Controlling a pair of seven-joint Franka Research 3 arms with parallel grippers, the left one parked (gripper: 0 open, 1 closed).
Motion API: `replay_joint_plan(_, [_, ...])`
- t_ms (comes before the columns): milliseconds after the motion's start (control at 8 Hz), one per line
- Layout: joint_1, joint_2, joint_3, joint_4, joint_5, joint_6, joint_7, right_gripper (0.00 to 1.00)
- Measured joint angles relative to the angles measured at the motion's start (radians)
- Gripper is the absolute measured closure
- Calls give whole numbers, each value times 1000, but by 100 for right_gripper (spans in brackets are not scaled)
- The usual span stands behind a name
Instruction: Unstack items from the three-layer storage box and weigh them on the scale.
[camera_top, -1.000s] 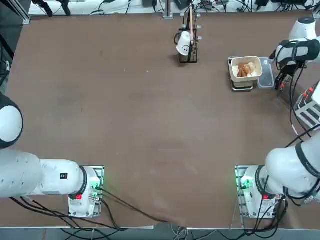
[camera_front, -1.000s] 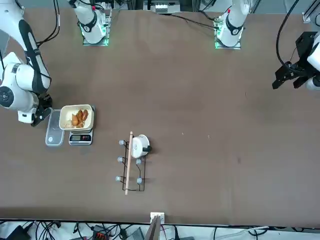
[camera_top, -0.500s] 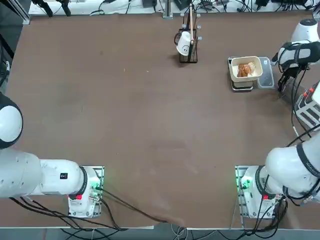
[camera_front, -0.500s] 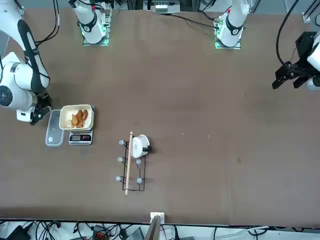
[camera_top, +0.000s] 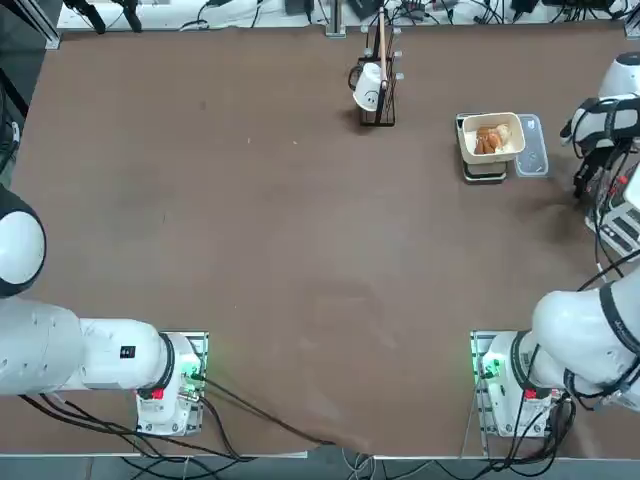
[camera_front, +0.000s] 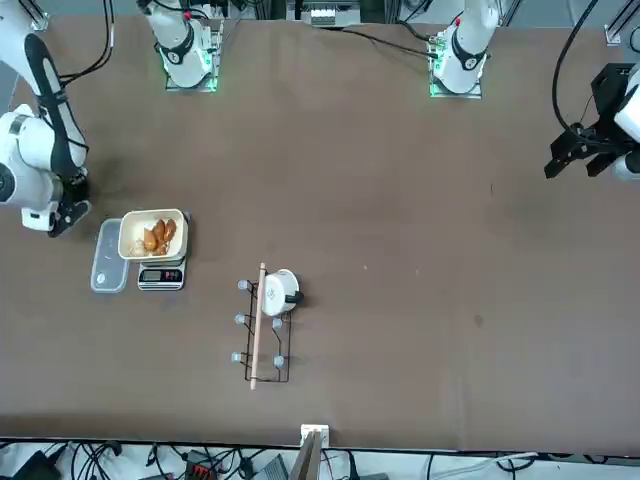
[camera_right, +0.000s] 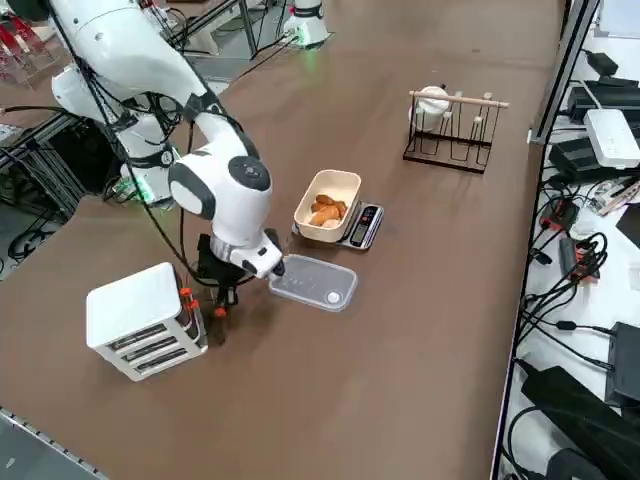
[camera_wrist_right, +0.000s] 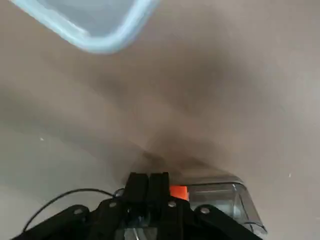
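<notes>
Brown table (camera_right: 420, 300) carries the white three-layer storage box (camera_right: 140, 318) at its right edge. Just beside it hangs the right gripper (camera_right: 222, 300), fingers pressed together, empty. Nearby lie the clear lid (camera_right: 312, 282) and scale (camera_right: 362, 226), whose cream bowl (camera_right: 328, 205) holds reddish-brown rolls (camera_right: 325, 211).

I see a matt brown table (camera_top: 250, 230), smooth. The bowl (camera_right: 327, 205) on the scale (camera_right: 362, 226) looks like smooth cream plastic. The lid (camera_right: 312, 283) beside it is clear, glossy plastic. My arm's shells (camera_right: 225, 190) are glossy white plastic. The rack (camera_right: 447, 128) is thin black wire with a wooden rod (camera_right: 458, 98). The storage box (camera_right: 145, 320) looks matt white.
</notes>
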Motion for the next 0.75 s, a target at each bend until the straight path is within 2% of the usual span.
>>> replay_joint_plan(375, [-45,-2,1,-12,-25,2,-2,97])
replay_joint_plan(750, [-54,-13,8,-16,-25,1,-12,97])
